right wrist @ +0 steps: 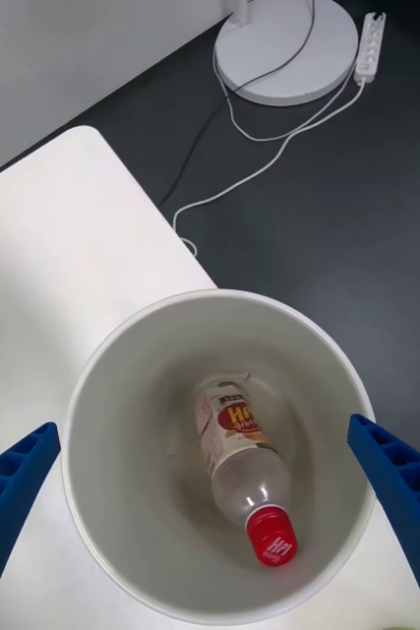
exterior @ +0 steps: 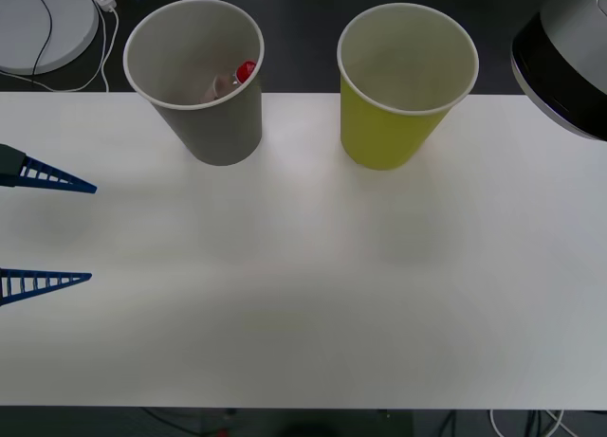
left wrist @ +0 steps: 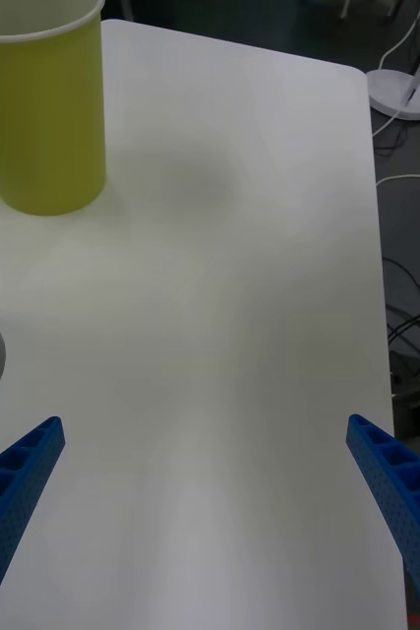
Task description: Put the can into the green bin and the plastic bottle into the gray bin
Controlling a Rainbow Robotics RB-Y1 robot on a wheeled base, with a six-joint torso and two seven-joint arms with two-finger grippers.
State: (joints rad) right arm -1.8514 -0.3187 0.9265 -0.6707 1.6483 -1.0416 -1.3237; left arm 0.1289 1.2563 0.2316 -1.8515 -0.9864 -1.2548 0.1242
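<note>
Two bins stand upright near the far edge of the white bench (exterior: pixel 303 295), well apart from each other: the gray bin (exterior: pixel 213 124) toward the robot's left, the green bin (exterior: pixel 389 134) toward its right. Most of the bench surface between the bins and the near edge lies bare and open.

Plastic bottle (right wrist: pixel 241 458) lies tilted inside the gray bin, red cap up against the bin wall, label facing up; its cap also peeks over the rim in the front view. Inside of the green bin: white wall visible, contents cannot be told.

Left hand (exterior: pixel 66 230) sits at the left edge of the bench, well above the surface, fingers spread wide, holding nothing. It is well clear of both bins.

Right hand (right wrist: pixel 210 532) is raised high, aimed at the gray bin's mouth, fingers wide open, empty.

Beyond the far bench edge: dark floor, a round white lamp base (exterior: pixel 38 25), a white power strip (right wrist: pixel 370 47) and trailing white cables.
</note>
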